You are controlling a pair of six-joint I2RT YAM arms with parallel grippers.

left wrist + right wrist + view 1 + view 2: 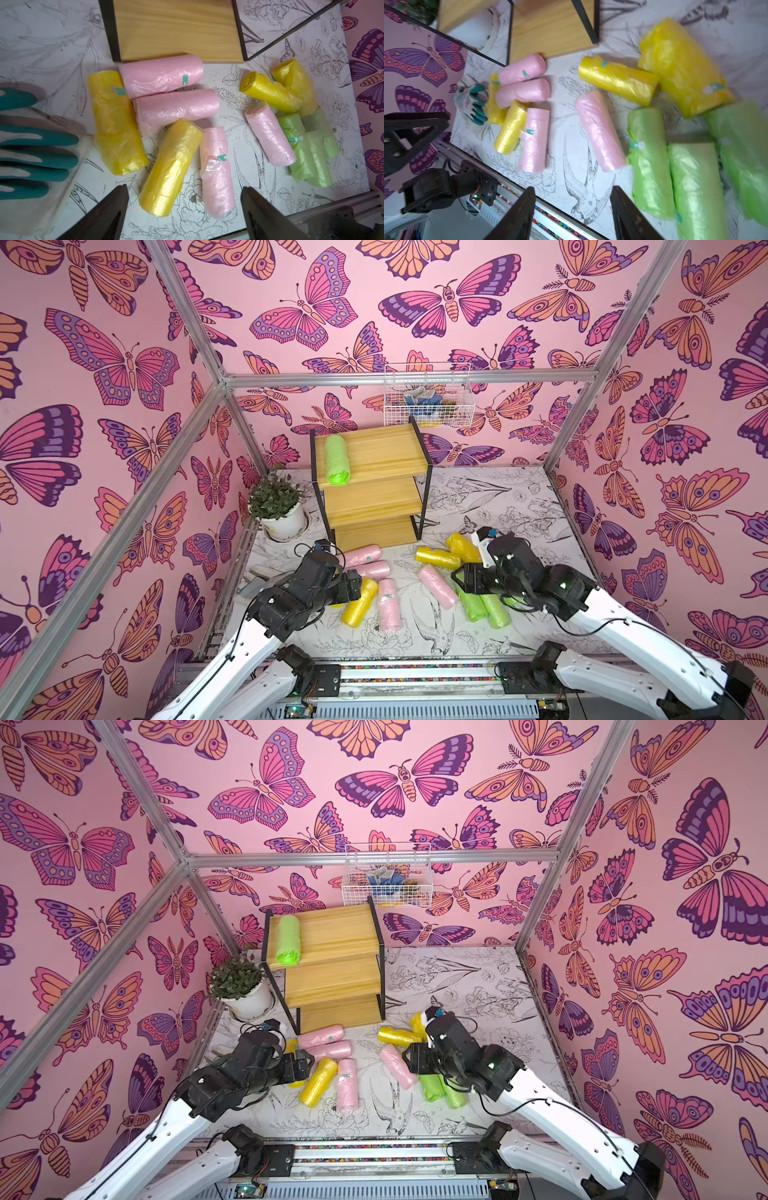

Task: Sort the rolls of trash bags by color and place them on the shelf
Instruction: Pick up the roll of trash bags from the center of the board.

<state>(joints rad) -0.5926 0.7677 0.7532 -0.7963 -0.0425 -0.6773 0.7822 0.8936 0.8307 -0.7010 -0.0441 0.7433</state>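
Sorting barely begun: one green roll (337, 460) on shelf (374, 497) top tier, toward counter (511, 506) far-left corner; others loose mid-counter. Spread, empty: left pincer (184, 187), right pincer (572, 187). Next, likely: right pincer closes on nearest loose green roll (650, 162), though blurred.

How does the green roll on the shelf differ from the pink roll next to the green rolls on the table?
The green roll is lime, the pink roll pale pink. The green roll lies on the top board of the shelf, the pink roll on the table. Both are crinkly plastic rolls on their sides, ungripped.
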